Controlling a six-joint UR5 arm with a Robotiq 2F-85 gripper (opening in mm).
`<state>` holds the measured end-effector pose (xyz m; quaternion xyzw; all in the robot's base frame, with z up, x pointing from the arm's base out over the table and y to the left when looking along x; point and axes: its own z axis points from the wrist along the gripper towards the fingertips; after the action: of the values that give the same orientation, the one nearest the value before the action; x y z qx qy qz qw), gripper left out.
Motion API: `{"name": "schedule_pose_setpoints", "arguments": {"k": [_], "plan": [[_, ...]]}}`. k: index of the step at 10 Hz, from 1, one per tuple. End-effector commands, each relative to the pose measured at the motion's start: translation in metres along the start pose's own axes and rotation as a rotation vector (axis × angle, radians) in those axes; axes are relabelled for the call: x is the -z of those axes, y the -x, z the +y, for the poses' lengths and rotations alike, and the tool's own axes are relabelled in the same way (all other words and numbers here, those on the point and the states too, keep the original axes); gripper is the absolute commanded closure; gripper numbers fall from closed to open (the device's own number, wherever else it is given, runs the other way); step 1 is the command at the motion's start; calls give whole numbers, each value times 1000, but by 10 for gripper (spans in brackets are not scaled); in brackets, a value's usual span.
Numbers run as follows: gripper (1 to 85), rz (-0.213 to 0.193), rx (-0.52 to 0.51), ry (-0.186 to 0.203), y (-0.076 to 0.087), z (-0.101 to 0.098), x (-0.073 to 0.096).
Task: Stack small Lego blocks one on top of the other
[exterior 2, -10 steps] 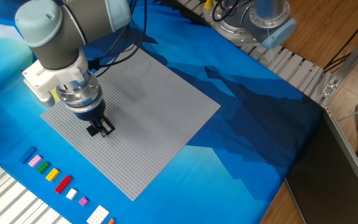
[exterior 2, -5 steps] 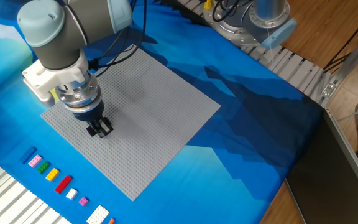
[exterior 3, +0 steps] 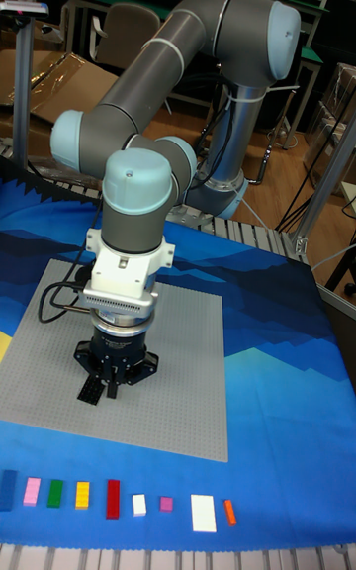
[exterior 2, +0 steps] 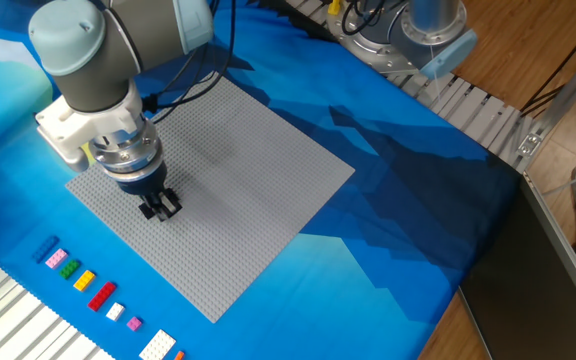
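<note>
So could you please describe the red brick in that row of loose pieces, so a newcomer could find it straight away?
Start at the grey baseplate and look to the blue cloth in front of it, where a row of small bricks lies. The red brick sits between a yellow brick and a small white brick; it is the only red one and the longest of the narrow pieces.

A large grey studded baseplate [exterior 2: 218, 190] lies flat on a table draped in a blue mountain-print cloth [exterior 2: 388, 210]. Near the cloth's front edge, a row of small coloured bricks [exterior 3: 109, 498] sits in a line, well apart from the baseplate. Silver rails [exterior 2: 473, 110] border the table.
</note>
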<state>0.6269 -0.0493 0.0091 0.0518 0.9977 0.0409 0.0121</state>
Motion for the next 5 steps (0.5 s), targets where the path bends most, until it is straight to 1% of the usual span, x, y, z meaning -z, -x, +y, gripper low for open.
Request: {"name": "schedule_pose_setpoints", "arguments": {"k": [1,3,4,5], "plan": [[847,-16,11,6,5,0,1],[847,-31,27,5,9,0,1],[847,-31,32,6,9,0,1],[847,-21,27,-1,6,-1,1]]}}
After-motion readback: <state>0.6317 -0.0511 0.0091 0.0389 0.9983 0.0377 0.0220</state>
